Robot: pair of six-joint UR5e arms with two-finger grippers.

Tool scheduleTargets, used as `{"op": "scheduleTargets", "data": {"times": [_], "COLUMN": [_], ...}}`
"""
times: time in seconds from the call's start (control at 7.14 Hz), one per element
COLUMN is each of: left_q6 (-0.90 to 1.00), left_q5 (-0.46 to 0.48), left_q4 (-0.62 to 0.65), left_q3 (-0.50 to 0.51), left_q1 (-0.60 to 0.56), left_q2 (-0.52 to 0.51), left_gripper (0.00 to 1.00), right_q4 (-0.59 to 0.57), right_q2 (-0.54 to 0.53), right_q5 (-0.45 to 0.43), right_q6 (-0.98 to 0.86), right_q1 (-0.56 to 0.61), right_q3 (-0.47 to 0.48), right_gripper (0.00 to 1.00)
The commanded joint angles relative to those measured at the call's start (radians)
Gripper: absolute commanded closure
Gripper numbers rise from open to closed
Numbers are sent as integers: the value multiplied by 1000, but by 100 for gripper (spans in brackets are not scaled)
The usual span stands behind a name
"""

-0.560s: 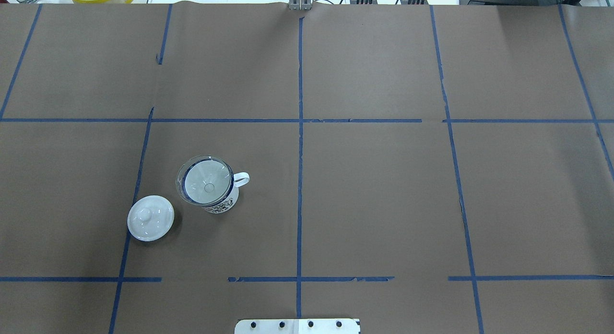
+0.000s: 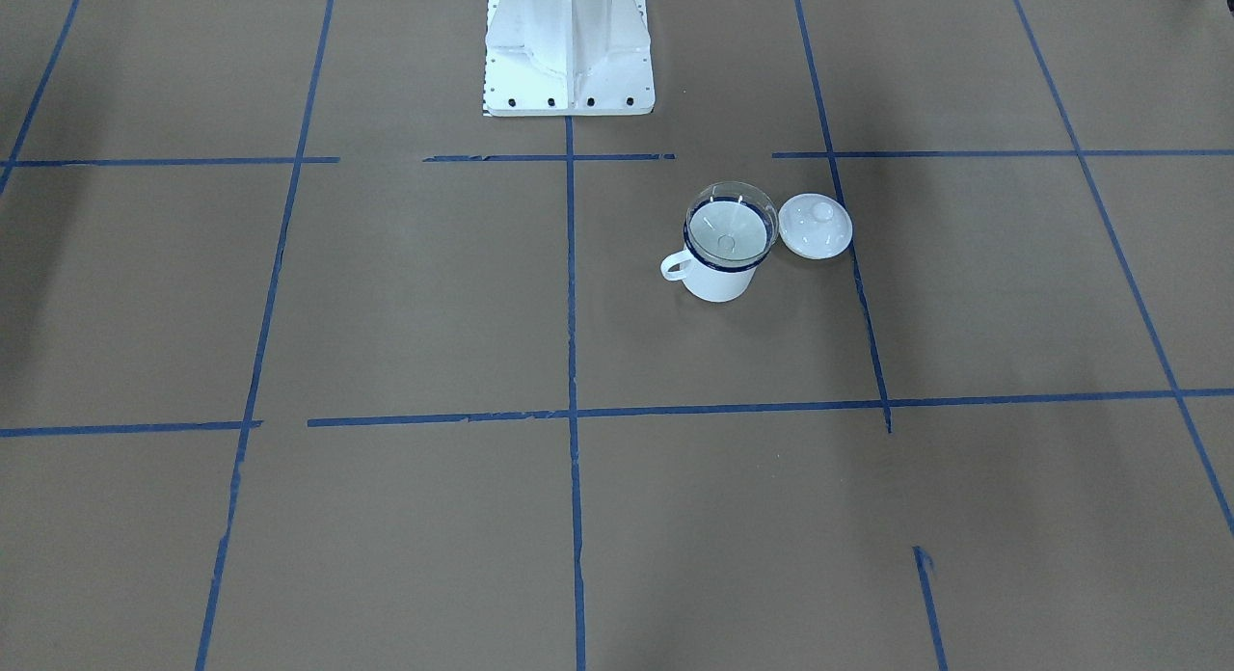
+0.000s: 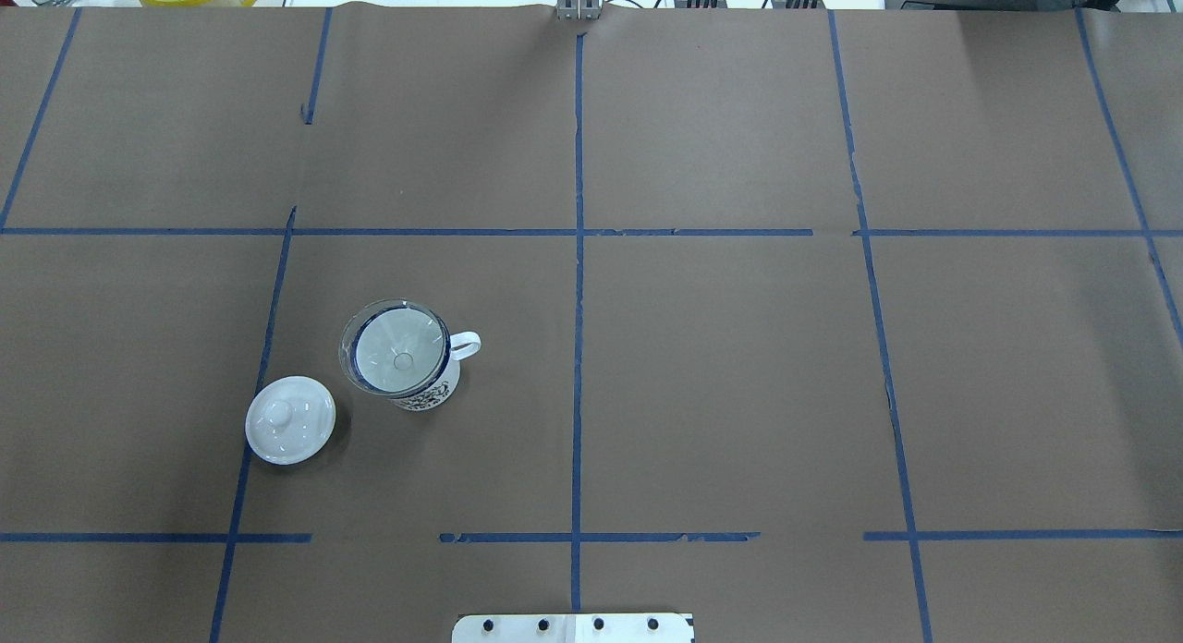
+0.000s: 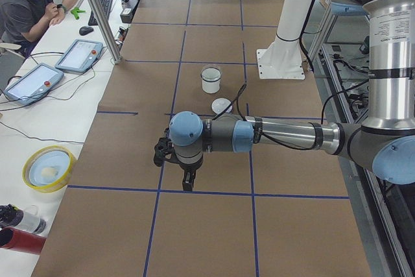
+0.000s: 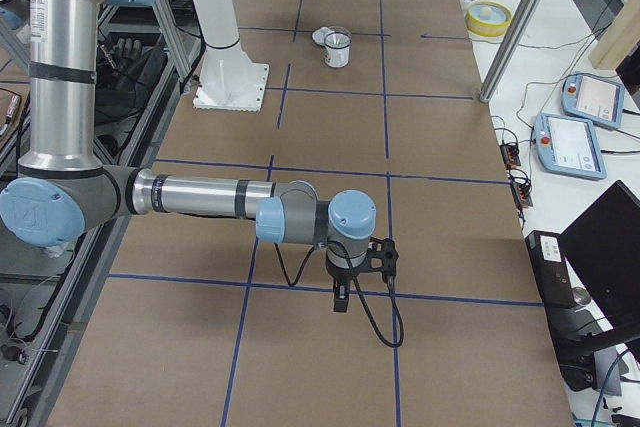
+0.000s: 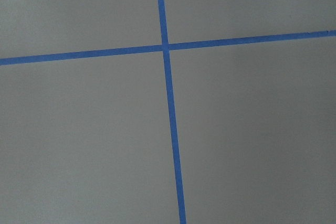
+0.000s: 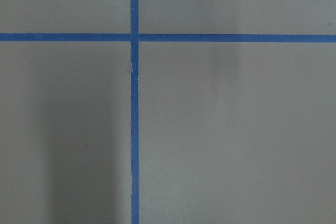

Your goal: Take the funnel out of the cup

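The left gripper hangs fingers-down over the brown-papered table, and its wrist camera sees none of its fingers, only a crossing of blue tape lines right below it. It shows only from the side, so I cannot tell whether its fingers are spread or pressed together. Past it, toward the middle of the table, the first thing is a white round knobbed lid lying flat on the paper with its knob up. Just behind the lid, close beside it but not touching, stands the cup, upright, well apart from the gripper. Its loop handle is on the side turned away from this gripper. The funnel sits in the cup's mouth with its spout pointing down inside, and its clear round rim rides above the dark blue lip and overhangs it a little. Beyond the cup rises the robot's white pedestal. The right gripper also points down over a tape crossing at the opposite end. It too shows only from the side, so I cannot tell its opening. The cup and funnel lie far from it, past the pedestal, with the lid just beyond them.
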Motion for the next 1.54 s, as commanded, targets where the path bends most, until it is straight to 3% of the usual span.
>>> {"op": "scheduleTargets", "data": {"times": [0.0,0.42,0.84,0.98,1.12,1.4], "left_q6": [-1,-41,-469,-538,-611,-888], "left_q5": [1,130,79,58,-14,34], "left_q4": [-1,-30,-290,-412,-421,-421], "left_q3": [-29,-8,-46,-89,-97,-179], "left_q1": [3,0,3,73,142,356], "left_q2": [-34,-227,-243,-234,-239,-296], "left_gripper": [0,0,0,0,0,0], "right_q4": [0,0,0,0,0,0], "right_q2": [0,0,0,0,0,0], "right_q5": [0,0,0,0,0,0], "right_q6": [0,0,0,0,0,0], "right_q1": [0,0,0,0,0,0], "right_q3": [1,-1,1,1,-1,1], "right_gripper": [0,0,0,0,0,0]}}
